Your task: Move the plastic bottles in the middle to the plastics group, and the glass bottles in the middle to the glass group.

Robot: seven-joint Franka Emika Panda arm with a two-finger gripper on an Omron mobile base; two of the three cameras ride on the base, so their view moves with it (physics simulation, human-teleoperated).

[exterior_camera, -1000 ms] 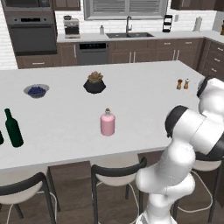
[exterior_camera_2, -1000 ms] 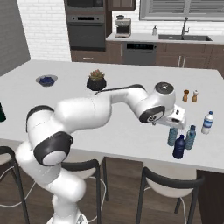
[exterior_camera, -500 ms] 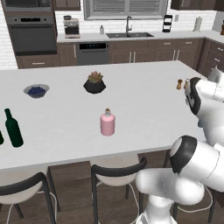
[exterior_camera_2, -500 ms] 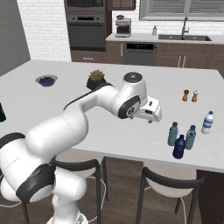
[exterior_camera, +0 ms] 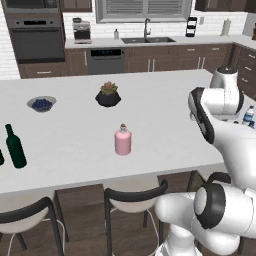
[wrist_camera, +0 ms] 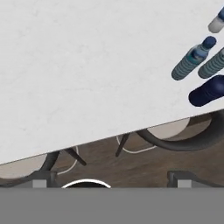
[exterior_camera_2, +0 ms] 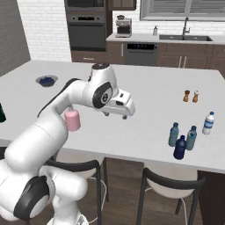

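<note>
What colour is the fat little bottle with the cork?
Pale pink bottle with a tan stopper, clearest in the left base view.

No text, label, brand, number or sign can be read on anything in these views.

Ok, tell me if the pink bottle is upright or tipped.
Upright: the pink bottle stands on its base on the counter, stopper on top.

Base views flank counter [exterior_camera: 165, 125], hand view overhead
</note>
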